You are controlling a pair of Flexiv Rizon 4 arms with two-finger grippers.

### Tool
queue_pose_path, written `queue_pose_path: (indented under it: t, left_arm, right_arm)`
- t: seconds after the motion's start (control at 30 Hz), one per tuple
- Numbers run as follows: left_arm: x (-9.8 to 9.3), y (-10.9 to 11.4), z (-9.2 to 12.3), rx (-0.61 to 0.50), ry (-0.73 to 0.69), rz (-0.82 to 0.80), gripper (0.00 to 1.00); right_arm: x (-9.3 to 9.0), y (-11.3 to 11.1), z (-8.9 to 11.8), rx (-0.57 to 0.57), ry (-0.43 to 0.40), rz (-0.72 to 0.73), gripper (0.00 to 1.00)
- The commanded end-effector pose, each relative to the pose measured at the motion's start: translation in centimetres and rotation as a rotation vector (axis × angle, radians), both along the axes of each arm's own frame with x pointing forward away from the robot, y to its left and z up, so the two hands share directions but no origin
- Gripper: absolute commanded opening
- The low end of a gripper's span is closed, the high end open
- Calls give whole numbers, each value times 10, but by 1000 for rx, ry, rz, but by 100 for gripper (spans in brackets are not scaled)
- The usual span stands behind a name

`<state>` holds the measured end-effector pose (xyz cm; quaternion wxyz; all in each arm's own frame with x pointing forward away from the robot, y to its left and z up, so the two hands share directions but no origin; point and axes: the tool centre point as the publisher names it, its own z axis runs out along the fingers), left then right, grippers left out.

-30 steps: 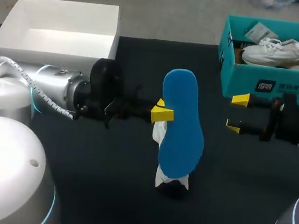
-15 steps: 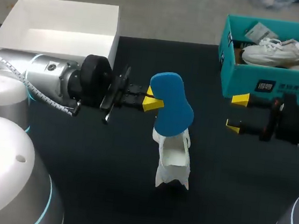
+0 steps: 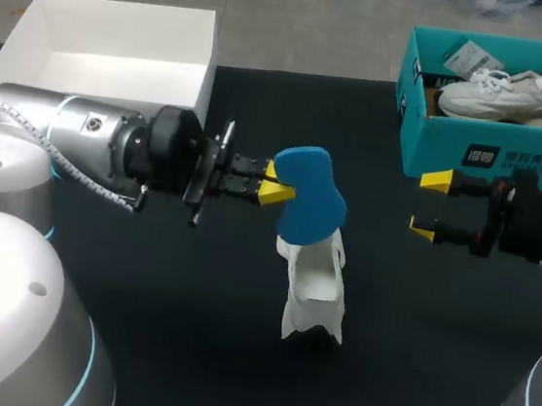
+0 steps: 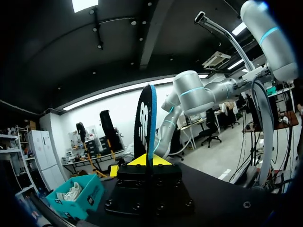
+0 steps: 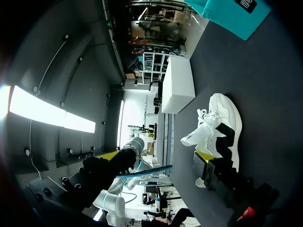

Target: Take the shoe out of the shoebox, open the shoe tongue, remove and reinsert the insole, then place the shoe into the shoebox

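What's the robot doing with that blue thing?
The blue thing is an insole, the soft pad from inside a shoe. The left gripper pinches it and holds it just over the white shoe on the black table. The right gripper hangs open and empty beside the teal shoebox, which has another shoe in it.

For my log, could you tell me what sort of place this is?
Probably a robot test bench: black table, teal shoebox holding a shoe, left gripper pinching a blue insole.
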<state>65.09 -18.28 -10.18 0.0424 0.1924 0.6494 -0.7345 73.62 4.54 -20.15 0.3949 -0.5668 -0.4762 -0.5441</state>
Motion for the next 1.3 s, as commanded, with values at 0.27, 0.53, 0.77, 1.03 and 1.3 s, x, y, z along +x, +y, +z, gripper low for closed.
queue_pose_path:
  t: [0.27, 0.53, 0.77, 1.03, 1.3]
  left_arm:
    - [69, -2, -12, 2, -403, -21, 0]
    - [83, -4, -13, 88, -574, -113, 0]
    - [100, -4, -31, 147, -852, -135, 0]
    - [105, -15, -32, 187, -976, -88, 0]
    - [105, -15, -32, 187, -976, -88, 0]
  right_arm:
    - [23, 2, 11, 30, 37, 49, 100]
    - [47, 2, 14, 33, 47, 78, 100]
    - [43, 2, 12, 57, 63, 99, 100]
    - [36, 1, 18, 88, 60, 100, 100]
    - [32, -2, 20, 61, 45, 112, 100]
